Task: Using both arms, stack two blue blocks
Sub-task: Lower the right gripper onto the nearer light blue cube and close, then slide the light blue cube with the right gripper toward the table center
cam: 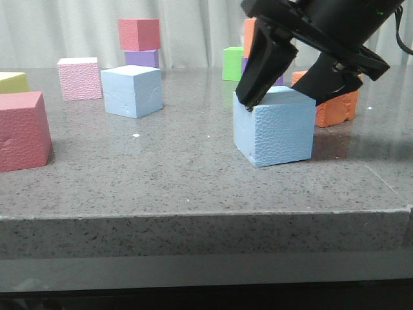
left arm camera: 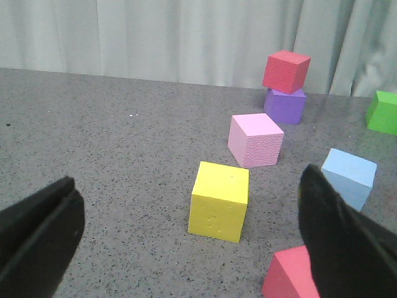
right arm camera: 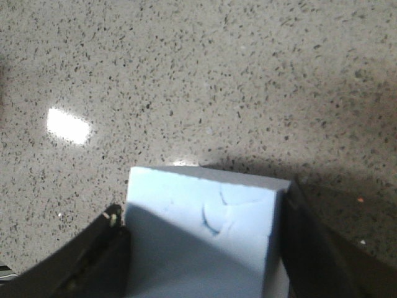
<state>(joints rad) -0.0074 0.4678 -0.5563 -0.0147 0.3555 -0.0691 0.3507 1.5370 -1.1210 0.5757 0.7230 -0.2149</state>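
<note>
Fingers of the right gripper (cam: 279,90) straddle the pebbled blue block (cam: 274,126) on the tabletop (cam: 193,174) in the front view, touching its upper edges; the smooth blue block (cam: 131,90) sits well apart to the left. Left wrist view shows the left gripper (left arm camera: 186,239) wide apart, holding nothing, with a yellow cube (left arm camera: 219,200) ahead of it. Right wrist view confirms both fingers flank the block's top. Squeeze evenly and lift straight, judging by the foam's likely give
</note>
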